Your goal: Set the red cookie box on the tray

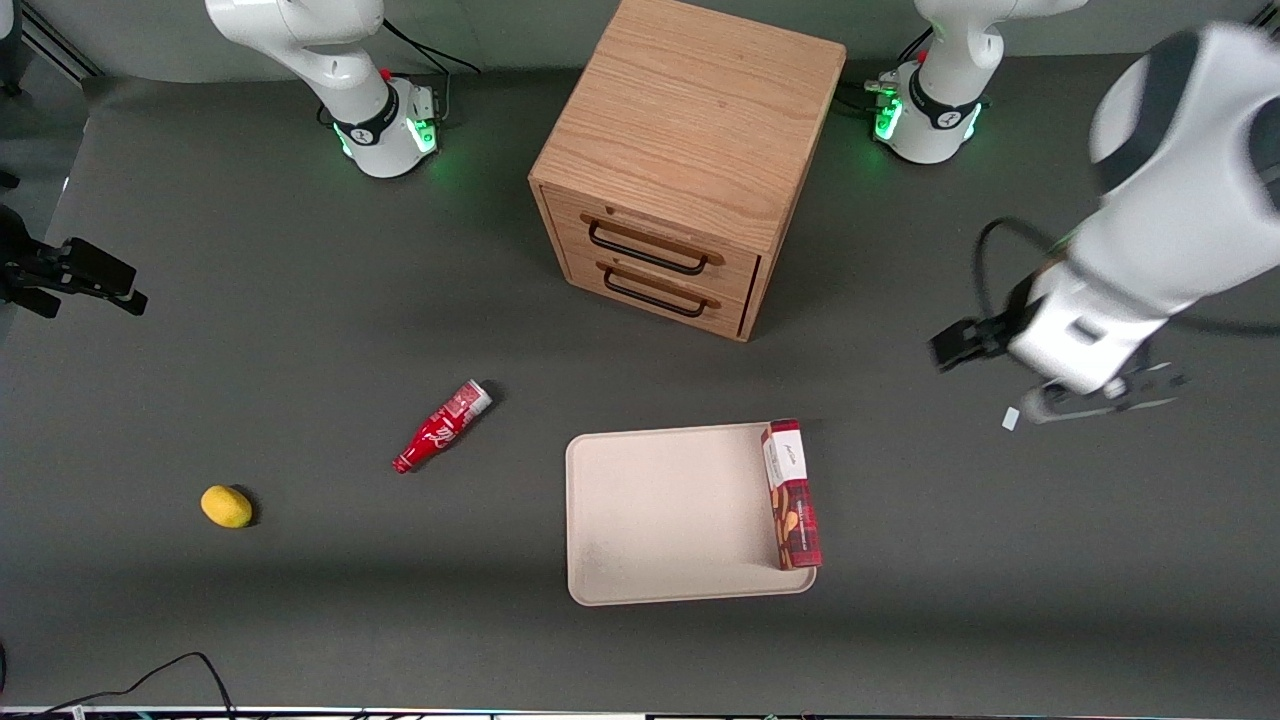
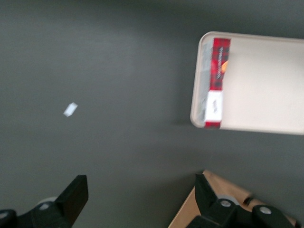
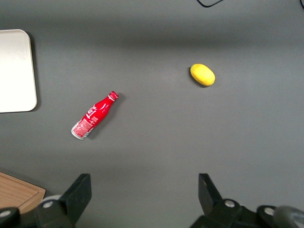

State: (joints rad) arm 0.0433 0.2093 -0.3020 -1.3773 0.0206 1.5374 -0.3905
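The red cookie box (image 1: 792, 496) lies flat on the tray (image 1: 660, 510), along the rim toward the working arm's end. It looks like a light, stiff, crushable carton, best pinched across its narrow width. The gripper (image 2: 137, 199) hangs spread and empty above bare bench (image 1: 300, 300), well apart.

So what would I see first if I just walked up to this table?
Probably the wooden drawer cabinet in the middle, with two black handles. Then the red cookie box lying on the edge of the cream tray, nearer the front camera than the cabinet. The open gripper hangs above the bare table toward the working arm's end, apart from the box.
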